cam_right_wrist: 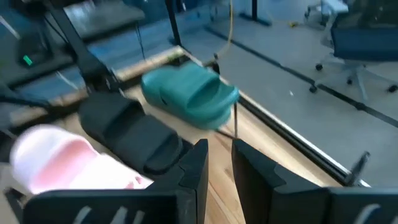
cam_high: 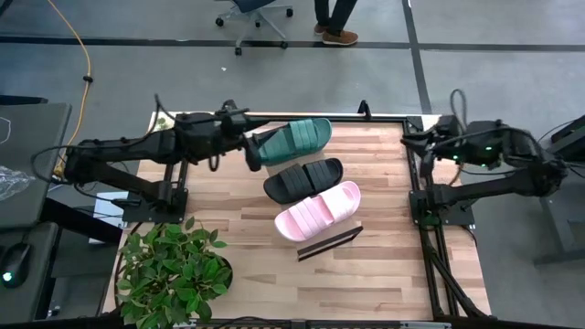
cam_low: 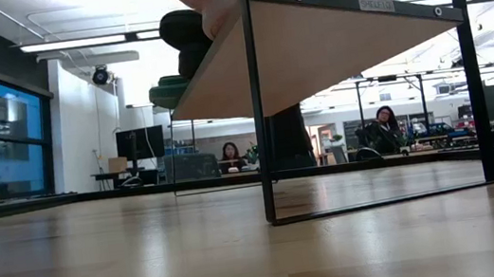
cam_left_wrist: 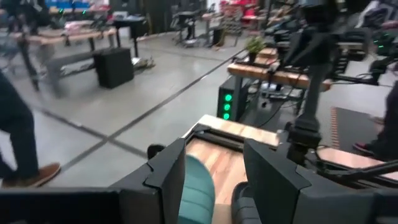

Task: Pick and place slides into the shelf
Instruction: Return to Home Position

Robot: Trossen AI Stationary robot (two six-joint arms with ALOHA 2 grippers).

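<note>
Three slides lie side by side on the shelf (cam_low: pixel 331 51), which slants across the middle of the counter (cam_high: pixel 384 274). The green slide (cam_high: pixel 294 140) is closest to the counter edge that borders the open floor. The black slide (cam_high: pixel 303 179) is in the middle, and the pink slide (cam_high: pixel 318 211) sits at the shelf end whose black rail shows. All three are sole down. The left tool (cam_left_wrist: pixel 212 152) hovers just beside the green slide's heel, its fingers spread and gripping nothing. The right tool (cam_right_wrist: pixel 220 149) waits at the counter's right edge, pointing toward the row, with a narrow gap between its fingers. A potted plant (cam_high: pixel 174 270) fills the counter's left corner, well apart from the shelf.
</note>
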